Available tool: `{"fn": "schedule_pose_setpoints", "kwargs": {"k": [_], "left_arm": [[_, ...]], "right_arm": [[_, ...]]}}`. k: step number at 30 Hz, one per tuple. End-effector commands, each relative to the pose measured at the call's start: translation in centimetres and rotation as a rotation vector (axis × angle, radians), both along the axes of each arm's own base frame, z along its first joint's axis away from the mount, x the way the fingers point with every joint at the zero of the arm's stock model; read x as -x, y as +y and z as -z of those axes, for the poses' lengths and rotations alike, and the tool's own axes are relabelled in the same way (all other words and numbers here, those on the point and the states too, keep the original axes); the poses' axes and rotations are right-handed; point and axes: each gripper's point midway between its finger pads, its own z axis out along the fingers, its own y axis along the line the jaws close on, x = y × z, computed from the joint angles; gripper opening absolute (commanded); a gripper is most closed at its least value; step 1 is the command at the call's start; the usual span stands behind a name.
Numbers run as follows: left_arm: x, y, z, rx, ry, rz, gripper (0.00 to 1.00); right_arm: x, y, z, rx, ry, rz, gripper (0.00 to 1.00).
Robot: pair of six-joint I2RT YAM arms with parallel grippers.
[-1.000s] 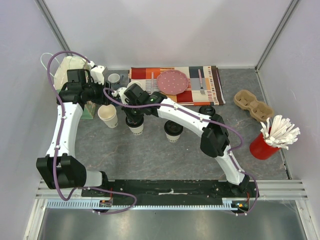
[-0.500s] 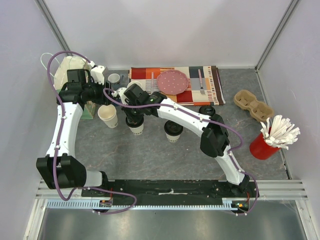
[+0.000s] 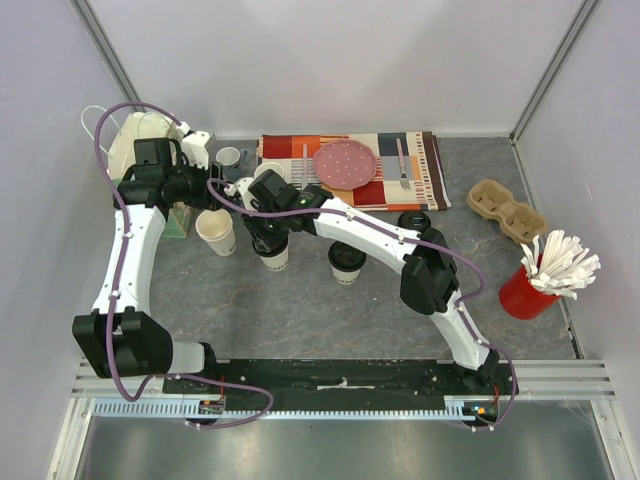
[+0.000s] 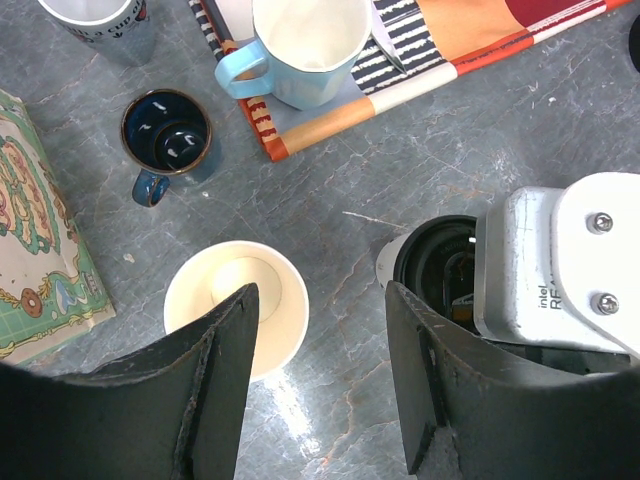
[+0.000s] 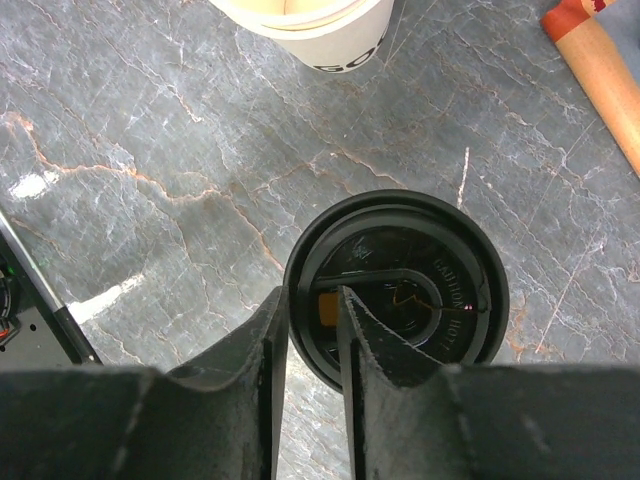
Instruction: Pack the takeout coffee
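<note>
Here the right gripper (image 5: 312, 312) is opening at the rim of the black lid (image 5: 425, 300) atop the middle paper cup (image 3: 272, 260), which is probably light and crushable and better held at its stiff top, while the left gripper (image 4: 320, 300) hangs with fingers apart.

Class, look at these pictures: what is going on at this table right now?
The right hand is opening at the rim of the black lid sitting on the middle cup. The left hand hovers open above an unlidded paper cup beside it. Another lidded cup stands to the right. The cardboard cup carrier at the far right holds nothing, so nothing is packed yet.
</note>
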Motion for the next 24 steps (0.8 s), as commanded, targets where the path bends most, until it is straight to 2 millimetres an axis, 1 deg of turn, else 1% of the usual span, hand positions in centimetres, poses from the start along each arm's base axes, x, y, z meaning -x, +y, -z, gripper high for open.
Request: {"fn": "schedule_pose_setpoints", "kwargs": {"k": [1, 4, 5, 6, 8, 9, 14, 16, 18, 19, 20, 21, 22, 23, 24], "left_arm": [[0.3, -0.2, -1.3, -0.002, -0.048, 0.033, 0.6], [0.3, -0.4, -1.4, 0.008, -0.048, 0.042, 0.6], [0.4, -0.5, -1.4, 0.014, -0.046, 0.048, 0.6], [0.5, -1.0, -1.5, 0.03, -0.047, 0.07, 0.6], [0.8, -1.4, -1.6, 0.049, -0.047, 0.091, 0.6], [1.0, -1.8, -1.7, 0.067, -0.048, 0.112, 0.6], [1.7, -3.0, -2.1, 0.119, -0.044, 0.168, 0.6], [1.9, -3.4, -2.0, 0.136, -0.04, 0.184, 0.6], [2.0, -3.6, -1.9, 0.149, -0.032, 0.19, 0.6], [2.0, -3.7, -1.8, 0.154, -0.03, 0.195, 0.6], [2.1, -3.8, -1.7, 0.162, -0.024, 0.199, 0.6], [2.5, -4.4, -1.6, 0.192, -0.013, 0.215, 0.59], [2.6, -4.6, -1.4, 0.209, -0.006, 0.225, 0.54], [3.0, -5.2, -0.6, 0.232, 0.018, 0.241, 0.51], [3.3, -5.7, -0.3, 0.256, 0.029, 0.266, 0.45]], "right_arm": [[0.2, 0.3, -3.2, -0.056, -0.034, -0.004, 0.35], [0.2, 0.4, -4.2, -0.08, -0.038, -0.012, 0.4], [0.3, 0.6, -4.8, -0.096, -0.041, -0.017, 0.42], [0.3, 0.7, -5.3, -0.107, -0.048, -0.02, 0.47], [0.4, 0.7, -6.3, -0.124, -0.061, -0.023, 0.52], [0.3, 0.7, -6.7, -0.132, -0.069, -0.023, 0.56], [0.3, 0.6, -8.9, -0.179, -0.089, -0.015, 0.62], [0.5, 0.7, -10.0, -0.217, -0.089, -0.022, 0.65], [0.4, 0.8, -10.7, -0.244, -0.093, -0.019, 0.66], [0.3, 0.6, -11.0, -0.251, -0.095, -0.01, 0.64], [0.0, 0.6, -11.5, -0.269, -0.103, 0.002, 0.6], [-0.8, 0.2, -11.5, -0.283, -0.091, 0.045, 0.36], [-1.3, -0.7, -10.8, -0.273, -0.084, 0.089, 0.22], [-2.2, -0.7, -11.0, -0.303, -0.091, 0.118, 0.09], [-3.2, -1.4, -10.6, -0.317, -0.078, 0.159, 0.0]]}}
